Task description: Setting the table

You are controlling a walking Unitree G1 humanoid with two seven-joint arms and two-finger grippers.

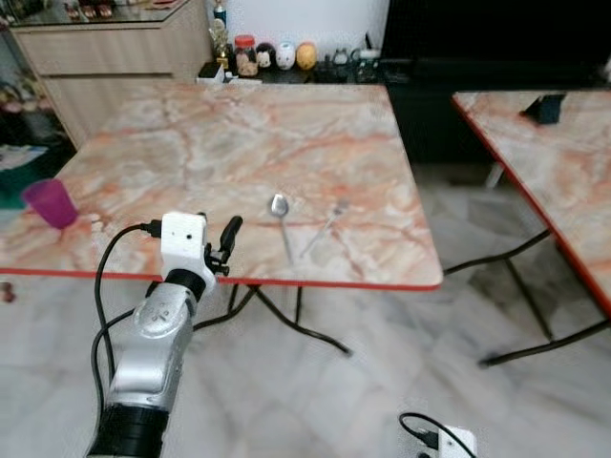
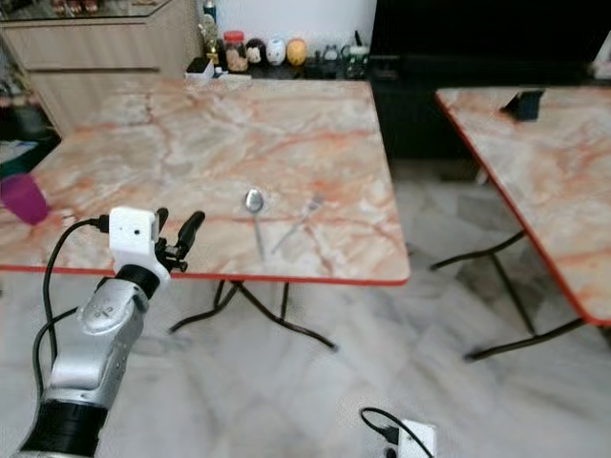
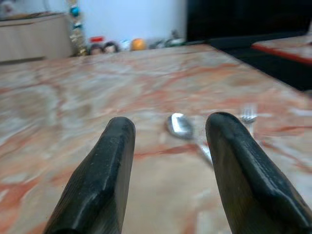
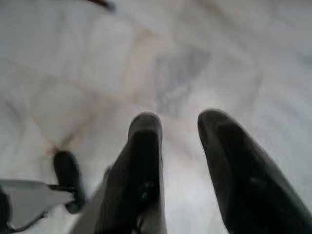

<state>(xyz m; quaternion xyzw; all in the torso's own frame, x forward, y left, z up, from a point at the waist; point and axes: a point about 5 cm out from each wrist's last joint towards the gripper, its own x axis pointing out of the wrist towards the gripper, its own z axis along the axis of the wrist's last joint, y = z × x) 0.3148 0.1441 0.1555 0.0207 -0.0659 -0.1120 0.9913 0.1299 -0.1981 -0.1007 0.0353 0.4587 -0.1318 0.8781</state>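
The left hand [image 1: 218,250] hovers at the near edge of the marble bench [image 1: 239,143], lower left of the head view, its fingers spread and empty. The spoon [image 1: 281,212] and fork [image 1: 327,225] lie near each other at the frame's centre, just ahead of it. Both lie flat on slick stone, so a shallow approach would likely push the spoon forward rather than pinch it. The purple cup [image 1: 51,202] at the left edge stands well apart. The right hand [image 4: 178,146] hangs spread over the floor, idle.
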